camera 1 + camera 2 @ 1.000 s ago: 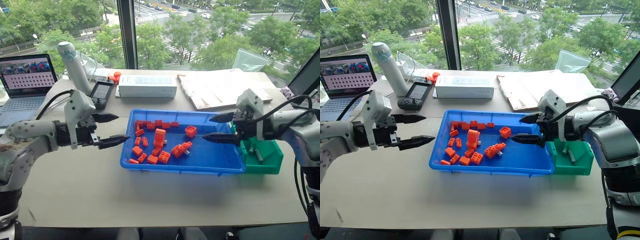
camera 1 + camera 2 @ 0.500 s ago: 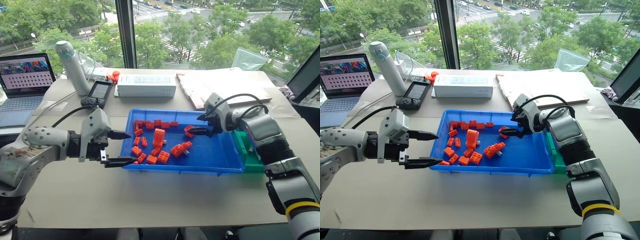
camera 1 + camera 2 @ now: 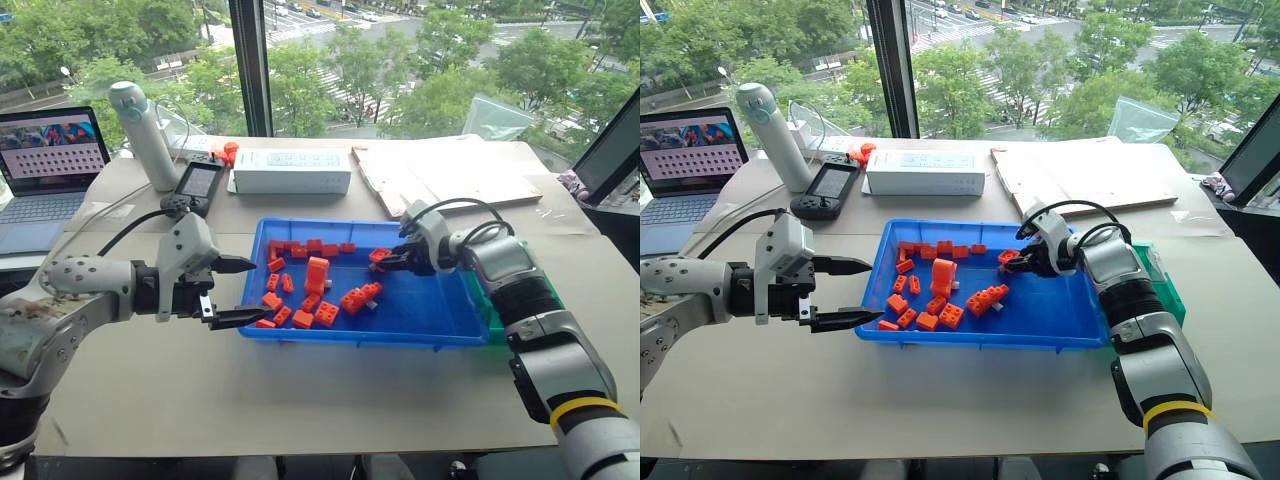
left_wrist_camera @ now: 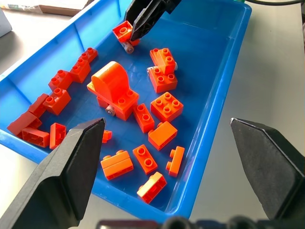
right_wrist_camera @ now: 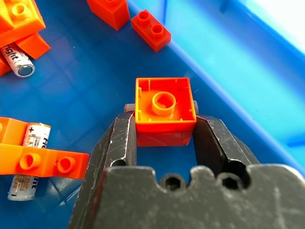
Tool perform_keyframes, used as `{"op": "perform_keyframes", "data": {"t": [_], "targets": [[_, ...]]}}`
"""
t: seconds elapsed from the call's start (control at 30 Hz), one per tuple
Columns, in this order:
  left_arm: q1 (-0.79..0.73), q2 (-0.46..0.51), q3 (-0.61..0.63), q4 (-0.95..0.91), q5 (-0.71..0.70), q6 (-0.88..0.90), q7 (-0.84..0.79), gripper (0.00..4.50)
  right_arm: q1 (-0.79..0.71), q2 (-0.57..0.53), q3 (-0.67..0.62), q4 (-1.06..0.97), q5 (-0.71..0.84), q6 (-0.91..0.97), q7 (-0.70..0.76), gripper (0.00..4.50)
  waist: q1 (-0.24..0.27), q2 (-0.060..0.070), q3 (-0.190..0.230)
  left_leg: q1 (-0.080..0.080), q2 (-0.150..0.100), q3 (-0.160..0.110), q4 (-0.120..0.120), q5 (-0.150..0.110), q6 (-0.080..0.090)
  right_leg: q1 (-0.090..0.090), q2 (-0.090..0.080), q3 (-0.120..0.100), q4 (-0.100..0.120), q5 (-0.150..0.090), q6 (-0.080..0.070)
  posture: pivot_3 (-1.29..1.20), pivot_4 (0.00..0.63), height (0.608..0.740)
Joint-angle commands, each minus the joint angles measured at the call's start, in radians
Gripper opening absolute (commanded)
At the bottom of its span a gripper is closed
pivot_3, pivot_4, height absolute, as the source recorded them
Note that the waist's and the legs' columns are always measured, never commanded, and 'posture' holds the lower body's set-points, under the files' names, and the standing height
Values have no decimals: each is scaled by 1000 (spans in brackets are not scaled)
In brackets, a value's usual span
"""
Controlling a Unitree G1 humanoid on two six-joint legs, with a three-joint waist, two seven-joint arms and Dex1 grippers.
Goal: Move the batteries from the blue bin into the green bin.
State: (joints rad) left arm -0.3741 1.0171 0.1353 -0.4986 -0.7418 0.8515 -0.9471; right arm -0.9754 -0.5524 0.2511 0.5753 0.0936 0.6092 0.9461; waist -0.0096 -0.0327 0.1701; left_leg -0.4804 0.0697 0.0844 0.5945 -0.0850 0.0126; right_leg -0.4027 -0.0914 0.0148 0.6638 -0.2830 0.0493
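Three slim grey-silver batteries (image 5: 22, 64) lie among orange-red toy bricks in the wide blue plastic bin (image 3: 430, 315). The right gripper (image 5: 164, 131) is clamped on a square orange brick (image 5: 165, 106), probably clearing it off something beneath. The left gripper (image 3: 240, 290) hovers wide open and empty at the blue bin's near-left rim. The small green plastic bin (image 3: 1165, 285) waits just beyond on the worktop (image 3: 300, 390).

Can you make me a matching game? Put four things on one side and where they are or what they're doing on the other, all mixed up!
Things:
1. left pincer
2. right pincer
3. green bin
4. laptop

Clues:
A. right of the blue bin
B. open, by the blue bin's left rim
C. far off to the left, screen lit
D. around an orange brick

Pairs: 1-B, 2-D, 3-A, 4-C
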Motion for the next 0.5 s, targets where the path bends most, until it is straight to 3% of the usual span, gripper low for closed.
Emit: {"op": "perform_keyframes", "data": {"t": [0.03,0.23,0.3,0.5], "targets": [[-20,8,18,-15,6,-19,-1,4500,-42,-97,-40,-91,-19,-16,42,1452,3,0,0,0,0,0,0,0,0,0,0,0,0,0,0,0,150,735],[-45,-8,-6,1,24,-30,-4,4500,-13,-199,24,-170,-113,20,58,1452,6,1,0,0,0,0,0,-4,-6,0,0,0,0,0,0,0,150,735],[-55,-18,-4,0,15,-16,8,4500,-1,-197,18,-201,-107,37,72,2456,0,1,0,0,0,0,0,-4,-6,-1,0,0,0,0,0,0,150,735],[-59,-29,3,-11,4,2,21,4500,0,-178,1,-275,-105,46,70,4473,-4,1,0,0,0,0,0,0,1,-1,0,1,0,0,0,0,150,735]]}}
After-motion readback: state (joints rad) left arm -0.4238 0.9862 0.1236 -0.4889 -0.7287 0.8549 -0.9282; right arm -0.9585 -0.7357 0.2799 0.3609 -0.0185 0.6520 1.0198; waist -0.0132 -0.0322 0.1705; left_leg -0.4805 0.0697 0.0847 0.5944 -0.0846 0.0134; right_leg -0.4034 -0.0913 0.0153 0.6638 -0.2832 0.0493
